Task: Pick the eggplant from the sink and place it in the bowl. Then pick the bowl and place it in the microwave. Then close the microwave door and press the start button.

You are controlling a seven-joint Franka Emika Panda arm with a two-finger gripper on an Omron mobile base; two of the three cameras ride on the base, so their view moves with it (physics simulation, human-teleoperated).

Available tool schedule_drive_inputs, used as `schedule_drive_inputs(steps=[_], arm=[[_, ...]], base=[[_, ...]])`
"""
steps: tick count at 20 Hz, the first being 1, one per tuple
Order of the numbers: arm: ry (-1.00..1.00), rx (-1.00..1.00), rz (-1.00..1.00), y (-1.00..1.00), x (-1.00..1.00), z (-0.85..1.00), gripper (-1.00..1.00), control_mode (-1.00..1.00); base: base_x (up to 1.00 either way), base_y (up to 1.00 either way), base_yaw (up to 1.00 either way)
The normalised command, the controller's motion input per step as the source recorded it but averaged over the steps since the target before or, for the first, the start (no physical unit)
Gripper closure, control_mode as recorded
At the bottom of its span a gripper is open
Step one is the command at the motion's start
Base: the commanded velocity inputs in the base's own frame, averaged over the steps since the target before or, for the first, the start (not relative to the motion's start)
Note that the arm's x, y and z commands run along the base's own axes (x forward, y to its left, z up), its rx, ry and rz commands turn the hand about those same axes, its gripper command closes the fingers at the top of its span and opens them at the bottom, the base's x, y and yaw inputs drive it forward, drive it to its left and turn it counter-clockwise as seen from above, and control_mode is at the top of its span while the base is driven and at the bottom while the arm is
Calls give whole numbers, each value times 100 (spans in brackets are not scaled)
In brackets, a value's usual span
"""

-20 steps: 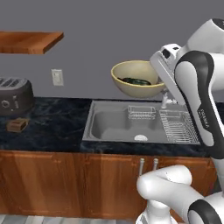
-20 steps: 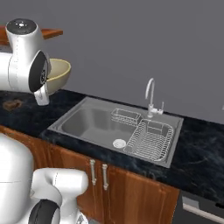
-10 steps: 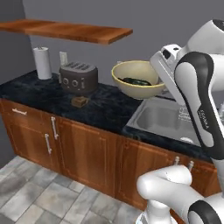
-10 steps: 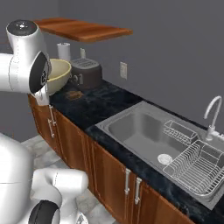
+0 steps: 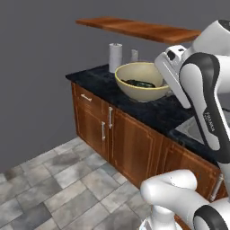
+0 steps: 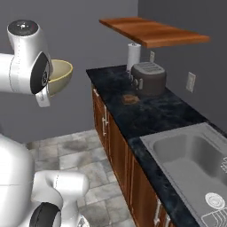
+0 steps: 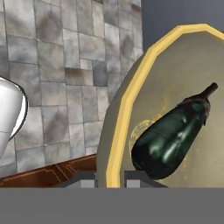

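Overhead, wooden shelf (image 6: 153, 32); dark counter (image 6: 146, 108).

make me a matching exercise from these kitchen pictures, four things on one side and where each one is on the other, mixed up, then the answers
Things:
1. eggplant
2. bowl
3. toaster
4. paper towel roll

Places:
A. standing upright at the far end of the counter
B. lying inside the bowl
C. held up in the air by the tool, rim between its fingers
D. sitting on the counter below the wooden shelf

Pairs: 1-B, 2-C, 3-D, 4-A
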Motion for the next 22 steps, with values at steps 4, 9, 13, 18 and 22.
schedule_drive_inputs(steps=[4, 9, 13, 18, 22], arm=[[0, 0, 0, 0, 0, 0, 100, 100], [0, 0, 0, 0, 0, 0, 100, 100], [0, 0, 0, 0, 0, 0, 100, 100], [0, 0, 0, 0, 0, 0, 100, 100], [0, 0, 0, 0, 0, 0, 100, 100]], base=[[0, 0, 71], [0, 0, 73], [0, 0, 72], [0, 0, 70], [6, 0, 66]])
